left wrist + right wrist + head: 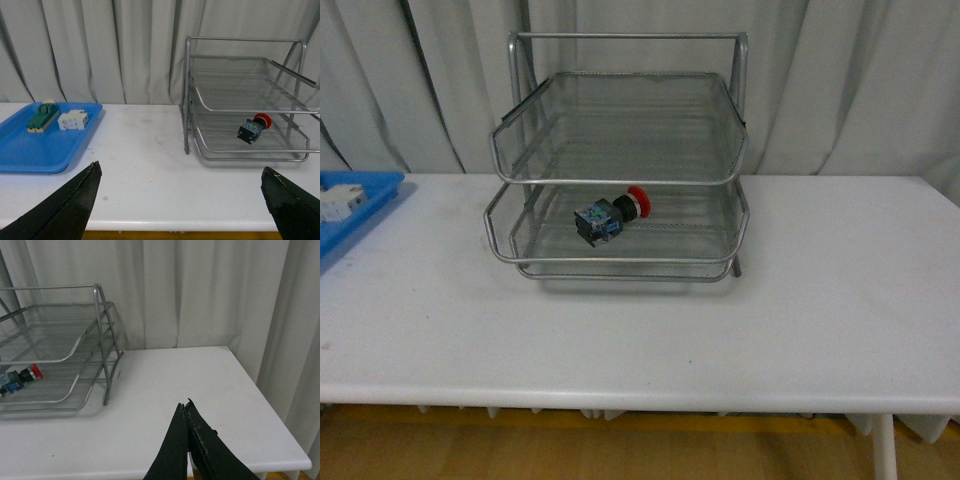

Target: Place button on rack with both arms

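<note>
silver wire rack (pixel 620 170) stands at the upper centre of the front view, and the button (pixel 611 216) lies on its side in the lower tier, red cap toward the right of the frame, so the placing looks done and what is left is only to keep both arms clear. neither arm shows in the front view. left gripper (pixel 180 200) sits at the bottom of the left wrist view with its fingers spread wide and empty, well apart from the rack. right gripper (pixel 186 437) at the bottom of its view has its fingers pressed together, holding nothing. blue tray (pixel 30 150) lies at the left of the left wrist view, near the table edge, holding a green block (pixel 41 118) and a white block (pixel 73 120). table (pixel 820 300) is bare in front of and to the right of the rack, with the near edge low in frame
</note>
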`<state>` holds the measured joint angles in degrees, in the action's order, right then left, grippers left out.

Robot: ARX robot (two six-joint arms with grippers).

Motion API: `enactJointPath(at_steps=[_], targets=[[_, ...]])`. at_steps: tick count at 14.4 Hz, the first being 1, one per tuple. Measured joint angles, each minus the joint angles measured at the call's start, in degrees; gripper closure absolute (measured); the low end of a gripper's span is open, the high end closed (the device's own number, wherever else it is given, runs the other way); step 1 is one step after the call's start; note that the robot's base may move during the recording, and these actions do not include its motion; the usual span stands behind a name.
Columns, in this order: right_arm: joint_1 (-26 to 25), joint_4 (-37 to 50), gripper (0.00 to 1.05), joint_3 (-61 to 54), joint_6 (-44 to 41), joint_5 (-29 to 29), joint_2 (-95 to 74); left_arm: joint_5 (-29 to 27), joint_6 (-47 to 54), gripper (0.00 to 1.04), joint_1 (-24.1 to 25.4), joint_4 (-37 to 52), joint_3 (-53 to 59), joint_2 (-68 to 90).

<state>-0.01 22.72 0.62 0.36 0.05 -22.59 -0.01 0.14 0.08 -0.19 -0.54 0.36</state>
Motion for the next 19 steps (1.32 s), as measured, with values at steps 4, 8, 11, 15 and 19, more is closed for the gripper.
enactJointPath(at_steps=[4, 8, 11, 15, 19], targets=[[0.0, -7.06, 1.03, 0.0, 0.0, 0.0, 7.1, 0.0, 0.0, 0.07, 0.02, -0.02, 0.02, 0.0], [0.0, -11.45, 1.03, 0.0, 0.0, 0.0, 11.45, 0.0, 0.0, 0.07, 0.0, -0.02, 0.02, 0.0], [0.0, -20.11, 1.03, 0.02, -0.02, -0.02, 17.31, 0.02, 0.0, 0.07, 0.02, -0.02, 0.0, 0.0], [0.0, -22.91, 0.96, 0.02, -0.11, -0.04, 22.45, -0.02, 0.0, 0.07, 0.02, -0.04, 0.02, 0.0], [0.0, -22.93, 0.47, 0.02, -0.11, -0.04, 22.45, 0.0, 0.0, 0.07, 0.0, -0.02, 0.02, 0.0]])
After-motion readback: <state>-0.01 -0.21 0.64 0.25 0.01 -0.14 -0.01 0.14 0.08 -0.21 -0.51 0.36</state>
